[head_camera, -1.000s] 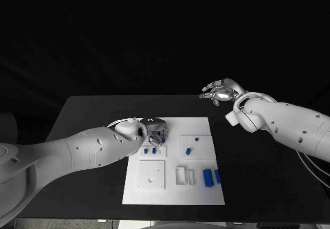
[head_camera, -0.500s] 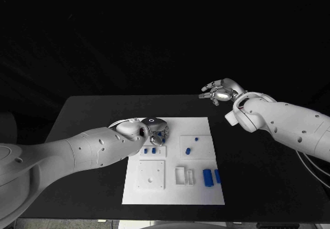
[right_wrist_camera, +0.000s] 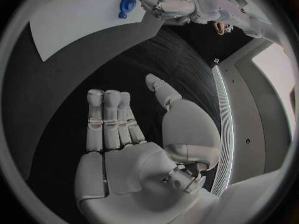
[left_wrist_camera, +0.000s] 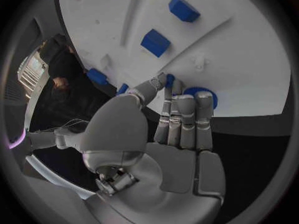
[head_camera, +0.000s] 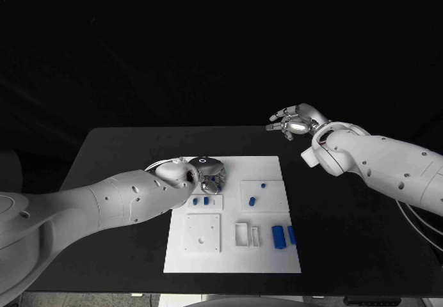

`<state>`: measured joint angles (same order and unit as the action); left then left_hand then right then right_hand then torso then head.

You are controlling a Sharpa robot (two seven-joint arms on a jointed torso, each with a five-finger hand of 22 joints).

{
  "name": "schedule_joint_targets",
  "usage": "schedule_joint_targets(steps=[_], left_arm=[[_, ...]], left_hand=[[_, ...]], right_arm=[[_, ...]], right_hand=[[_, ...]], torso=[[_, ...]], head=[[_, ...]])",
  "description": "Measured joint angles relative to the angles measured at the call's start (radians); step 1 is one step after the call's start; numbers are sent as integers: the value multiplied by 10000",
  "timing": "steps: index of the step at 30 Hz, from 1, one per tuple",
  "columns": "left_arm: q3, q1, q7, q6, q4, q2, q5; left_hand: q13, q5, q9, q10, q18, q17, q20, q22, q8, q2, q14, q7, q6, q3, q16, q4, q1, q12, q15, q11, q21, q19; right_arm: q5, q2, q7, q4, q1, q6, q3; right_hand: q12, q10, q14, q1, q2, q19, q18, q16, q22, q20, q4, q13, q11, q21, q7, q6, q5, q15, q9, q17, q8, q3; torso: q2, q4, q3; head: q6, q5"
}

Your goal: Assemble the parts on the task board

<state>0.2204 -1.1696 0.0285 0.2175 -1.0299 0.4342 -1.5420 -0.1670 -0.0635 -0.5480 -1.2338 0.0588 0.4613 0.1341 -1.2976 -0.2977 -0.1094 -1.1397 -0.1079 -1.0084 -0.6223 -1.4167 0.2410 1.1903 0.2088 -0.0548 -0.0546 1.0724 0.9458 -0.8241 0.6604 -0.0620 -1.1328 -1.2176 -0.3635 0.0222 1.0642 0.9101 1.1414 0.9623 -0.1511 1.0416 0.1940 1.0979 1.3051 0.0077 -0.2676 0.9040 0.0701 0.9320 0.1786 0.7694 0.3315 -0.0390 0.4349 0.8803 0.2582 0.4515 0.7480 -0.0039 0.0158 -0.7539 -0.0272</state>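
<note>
— While the left hand (head_camera: 205, 174) is down at the far-left corner of the white board (head_camera: 267, 259), what is it doing?

— It looks to be pinching a round blue piece (left_wrist_camera: 201, 95) between its thumb and fingertips (left_wrist_camera: 187, 100), the fingers pressed close side by side. Whether the piece already touches the board I cannot tell.

— And the other hand?

— The right hand (head_camera: 296, 121) hangs near the table's far edge, well apart from the board, fingers loosely spread and holding nothing. Its wrist camera shows an empty palm (right_wrist_camera: 131, 149).

— So which arm does the coming move belong to?

— The left, I'd judge; it is right at the board. The loose blue pieces lie toward the near edge from it: two small ones (head_camera: 200, 201) just beside it, two on the raised plate (head_camera: 258, 194) to their right, and two long bars (head_camera: 283, 235) close to the near-right corner, their long axes running far edge to near edge.

— Which direction matters most?

— Sideways, probably, since the hand is already down at the board.
</note>
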Motion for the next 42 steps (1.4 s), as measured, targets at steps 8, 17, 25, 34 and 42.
schedule_joint_targets(steps=[8,17,25,34,42], left_arm=[[0,26,-13,67,-32,41,-13],[2,90,0,404,-116,206,58],[-91,126,0,614,-414,498,277],[-735,122,23,743,-1079,1079,780],[-837,122,21,620,-1486,1619,1229]], left_hand=[[-65,67,-18,-282,-1,-27,36,1,-99,153,-208,99,-281,-113,-38,55,17,53,-143,174,82,146],[-105,81,-8,-418,-3,-37,70,2,-150,175,-303,97,-385,-151,-77,95,17,39,-188,204,116,247],[-103,61,-8,-419,-4,-39,68,3,-151,176,-306,98,-384,-179,-77,124,19,26,-184,203,116,249],[-89,64,0,-428,-4,-48,89,4,-151,176,-317,98,-383,-208,-77,97,19,-2,-172,193,116,273],[-86,66,19,-445,-10,-56,86,5,-149,175,-318,99,-382,-208,-76,97,20,-47,-171,175,116,301]], right_arm=[[0,-2,-3,0,0,0,0],[1,-7,-6,0,0,0,0],[1,8,-9,-9,0,-1,0],[1,50,-13,-21,0,-1,0],[2,60,-13,-31,0,-1,0]], right_hand=[[0,0,0,0,0,0,0,0,-1,0,0,-9,0,0,15,19,16,0,0,0,0,0],[-1,14,1,1,-1,0,0,0,8,0,0,-19,14,0,1,33,16,0,0,-10,0,0],[-1,14,0,1,-1,0,1,-1,8,0,0,-30,14,0,-1,33,16,0,0,-10,0,0],[-1,15,0,1,-1,0,0,-1,7,0,0,-41,15,0,-4,34,23,0,1,-9,0,0],[-2,15,0,1,-1,0,1,37,17,0,0,-41,15,0,-18,46,55,0,1,-18,0,0]], torso=[[-2,1,-1],[-3,-7,-4],[-3,-6,-4],[-11,14,-2],[-22,30,3]], head=[[-7,2],[15,14],[49,35],[107,15],[130,-12]])
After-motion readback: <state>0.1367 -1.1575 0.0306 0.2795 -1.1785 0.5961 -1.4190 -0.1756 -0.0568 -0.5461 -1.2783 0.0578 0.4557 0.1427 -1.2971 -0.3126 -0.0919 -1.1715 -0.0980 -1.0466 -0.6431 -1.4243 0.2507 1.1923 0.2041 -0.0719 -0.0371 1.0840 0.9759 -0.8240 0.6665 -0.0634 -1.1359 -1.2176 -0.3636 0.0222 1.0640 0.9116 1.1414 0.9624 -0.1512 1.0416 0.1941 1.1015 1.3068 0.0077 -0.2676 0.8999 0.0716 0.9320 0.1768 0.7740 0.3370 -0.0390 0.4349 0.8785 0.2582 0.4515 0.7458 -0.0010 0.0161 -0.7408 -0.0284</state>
